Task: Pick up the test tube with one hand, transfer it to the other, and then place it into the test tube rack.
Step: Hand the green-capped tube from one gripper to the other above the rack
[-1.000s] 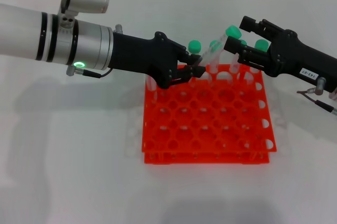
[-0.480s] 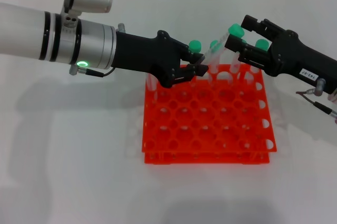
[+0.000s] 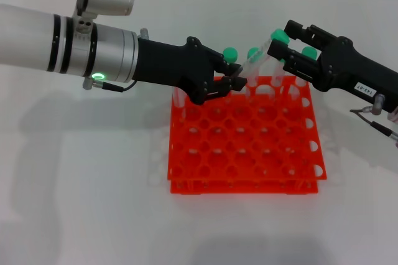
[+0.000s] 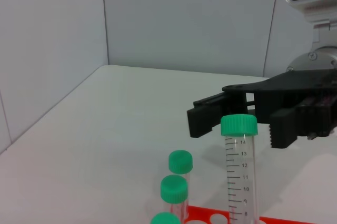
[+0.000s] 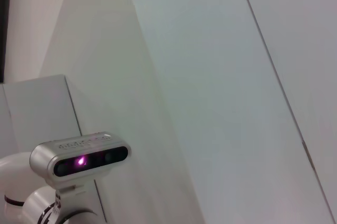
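- The left gripper (image 3: 235, 83), black on a silver-white arm with a green glowing ring, sits just above centre of the head view; its jaws are closed on the lower part of the test tube (image 3: 256, 65).
- The test tube is clear with a green cap and leans up and to the right from those jaws, its cap at the upper right of centre, above the back edge of the test tube rack (image 3: 242, 147).
- In the left wrist view the test tube (image 4: 240, 171) stands upright at lower centre-right, graduation marks showing on its wall.
- The right gripper (image 3: 280, 46), black with a small white label on its wrist, comes in from the right of the head view; its jaws stand apart around the tube's cap, one finger above and one below. I cannot tell whether they touch it.
- The left wrist view shows the right gripper (image 4: 231, 116) just behind the cap, its jaws apart.
- The test tube rack is orange-red, two-tiered, and lies on the white table (image 3: 93, 203) at lower centre of the head view.
- Other green-capped tubes (image 3: 231, 55) stand in the rack's back row, behind the two grippers; three of their caps show at the bottom of the left wrist view.
- The right wrist view shows only pale walls and the left arm's wrist camera (image 5: 79, 159) at lower left.
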Robot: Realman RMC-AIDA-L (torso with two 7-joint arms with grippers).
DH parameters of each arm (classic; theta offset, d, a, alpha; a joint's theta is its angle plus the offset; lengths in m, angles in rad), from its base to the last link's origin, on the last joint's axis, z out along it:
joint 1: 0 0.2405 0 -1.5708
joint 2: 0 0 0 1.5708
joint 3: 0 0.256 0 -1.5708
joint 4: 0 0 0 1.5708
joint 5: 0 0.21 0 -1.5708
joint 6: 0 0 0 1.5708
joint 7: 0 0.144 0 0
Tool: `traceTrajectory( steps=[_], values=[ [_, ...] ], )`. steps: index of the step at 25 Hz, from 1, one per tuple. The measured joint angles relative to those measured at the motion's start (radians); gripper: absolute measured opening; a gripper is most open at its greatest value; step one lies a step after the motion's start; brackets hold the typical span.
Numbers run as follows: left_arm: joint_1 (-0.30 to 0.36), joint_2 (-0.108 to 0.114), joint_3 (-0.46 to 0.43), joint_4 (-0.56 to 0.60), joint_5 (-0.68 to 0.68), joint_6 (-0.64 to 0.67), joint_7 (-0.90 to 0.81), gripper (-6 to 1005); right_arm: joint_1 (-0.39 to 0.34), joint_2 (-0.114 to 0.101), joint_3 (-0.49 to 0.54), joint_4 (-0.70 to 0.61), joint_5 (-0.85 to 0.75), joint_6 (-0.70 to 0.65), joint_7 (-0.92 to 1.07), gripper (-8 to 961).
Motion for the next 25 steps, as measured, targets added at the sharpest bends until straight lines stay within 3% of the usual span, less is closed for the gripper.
traceTrajectory(
  steps=[8, 25],
  values=[
    [0.001, -0.003, 0.001, 0.0, 0.0, 0.0, 0.004, 259, -0.001, 0.0, -0.001, -0.001, -0.002, -0.003, 0.003, 576],
    [0.0, -0.01, 0.0, 0.0, 0.002, 0.0, 0.004, 265, 0.005, 0.0, -0.002, -0.001, -0.008, -0.015, 0.002, 456]
  ],
)
